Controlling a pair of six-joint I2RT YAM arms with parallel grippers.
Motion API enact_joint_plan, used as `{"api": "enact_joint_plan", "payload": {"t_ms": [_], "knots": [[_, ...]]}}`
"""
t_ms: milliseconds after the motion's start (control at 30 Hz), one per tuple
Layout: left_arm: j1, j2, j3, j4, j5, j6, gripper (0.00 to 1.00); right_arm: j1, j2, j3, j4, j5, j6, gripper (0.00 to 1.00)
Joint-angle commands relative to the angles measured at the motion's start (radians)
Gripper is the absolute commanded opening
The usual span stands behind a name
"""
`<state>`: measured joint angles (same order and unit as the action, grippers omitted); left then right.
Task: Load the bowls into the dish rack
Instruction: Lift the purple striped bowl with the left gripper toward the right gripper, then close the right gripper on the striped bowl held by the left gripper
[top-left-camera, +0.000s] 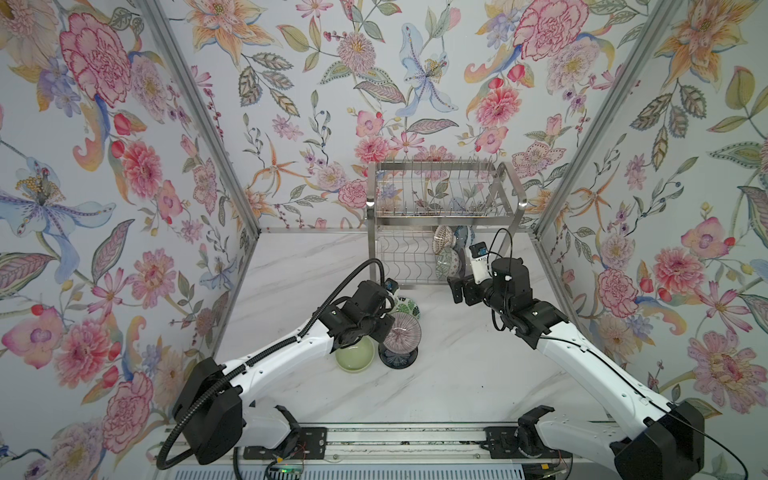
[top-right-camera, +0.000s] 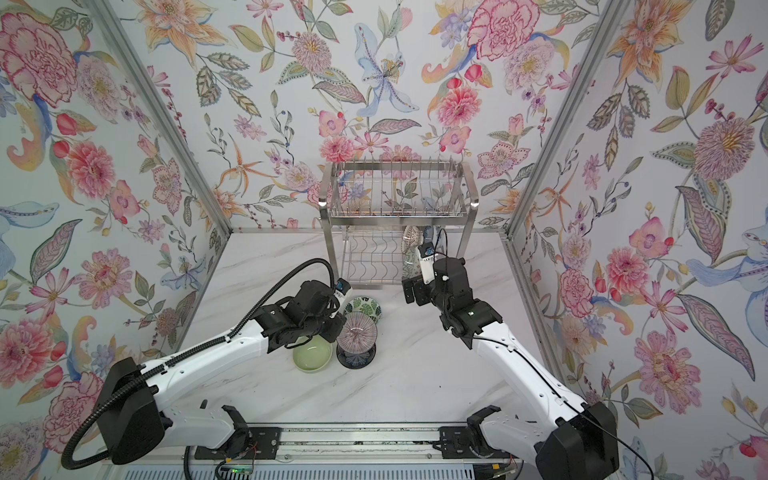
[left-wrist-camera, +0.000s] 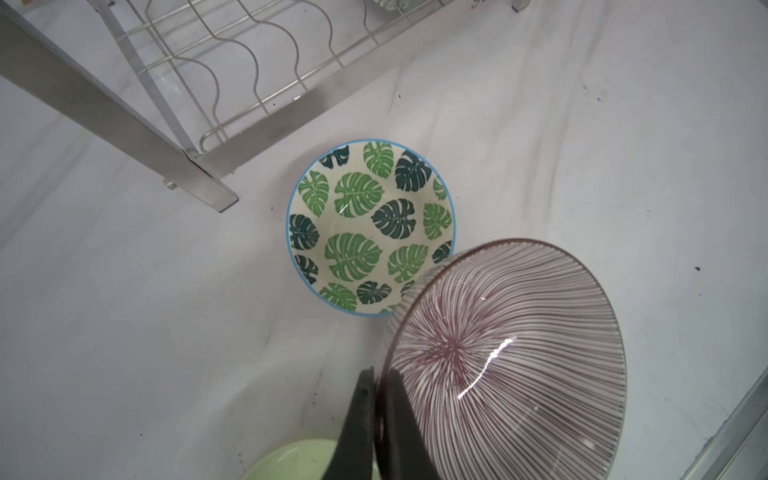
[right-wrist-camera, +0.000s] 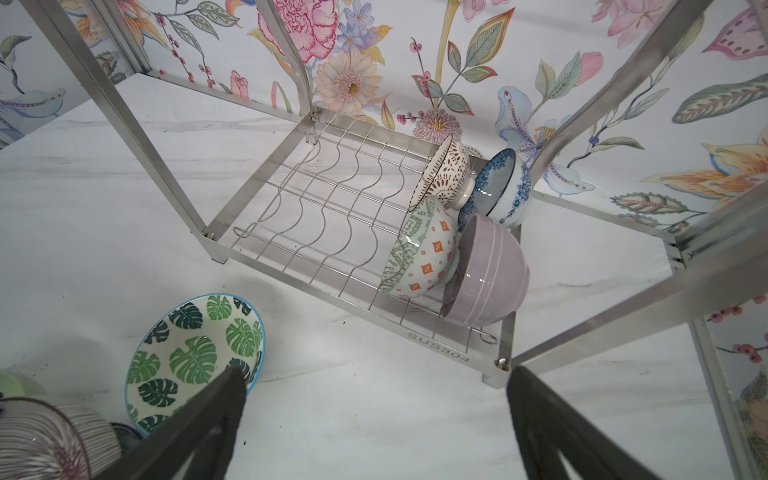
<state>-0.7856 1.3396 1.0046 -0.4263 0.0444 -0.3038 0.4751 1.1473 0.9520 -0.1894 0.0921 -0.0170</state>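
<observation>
The left gripper (left-wrist-camera: 379, 374) is clamped on the rim of the purple-lined bowl (left-wrist-camera: 507, 361), its jaws pinched close on the wall and the bowl tilted (I cannot tell whether it touches the navy bowl (top-left-camera: 397, 360) under it). The leaf bowl (left-wrist-camera: 370, 228) sits just ahead of its tips, and the pale green bowl (top-left-camera: 355, 355) is beneath its wrist.

The right gripper (right-wrist-camera: 374, 374) stands wide apart and holds nothing. Ahead of it, on the lower shelf of the rack (right-wrist-camera: 438, 347), four bowls lean: the lattice bowl (right-wrist-camera: 444, 174), blue bowl (right-wrist-camera: 507, 187), geometric bowl (right-wrist-camera: 424, 253) and lilac bowl (right-wrist-camera: 490, 270).

That makes eight bowls: four racked, three on the table (top-left-camera: 457, 374), one held.
</observation>
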Motion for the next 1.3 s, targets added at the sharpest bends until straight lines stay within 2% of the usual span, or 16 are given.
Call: {"api": "enact_joint_plan", "payload": {"t_ms": [0, 167, 467, 700, 900, 1067, 1267], "knots": [[0.002, -0.058, 0.044, 0.047, -0.048, -0.018, 0.00, -0.008, -0.023, -0.007, 0.012, -0.037, 0.027, 0.99], [0.022, -0.120, 0.014, 0.172, -0.137, -0.057, 0.00, -0.008, -0.035, 0.006, 0.022, -0.100, 0.081, 0.99], [0.030, -0.133, -0.075, 0.558, -0.261, -0.097, 0.00, 0.005, -0.020, 0.040, 0.057, -0.223, 0.245, 1.00], [0.029, -0.100, -0.107, 0.750, -0.306, -0.092, 0.00, 0.051, 0.013, 0.060, 0.136, -0.261, 0.370, 0.98], [0.029, -0.041, -0.091, 0.837, -0.311, -0.092, 0.00, 0.105, 0.051, 0.096, 0.143, -0.215, 0.397, 0.95], [0.030, -0.010, -0.080, 0.882, -0.304, -0.102, 0.00, 0.121, 0.096, 0.120, 0.145, -0.150, 0.413, 0.86], [0.029, -0.003, -0.070, 0.892, -0.305, -0.098, 0.00, 0.142, 0.148, 0.148, 0.134, -0.096, 0.419, 0.62]]}}
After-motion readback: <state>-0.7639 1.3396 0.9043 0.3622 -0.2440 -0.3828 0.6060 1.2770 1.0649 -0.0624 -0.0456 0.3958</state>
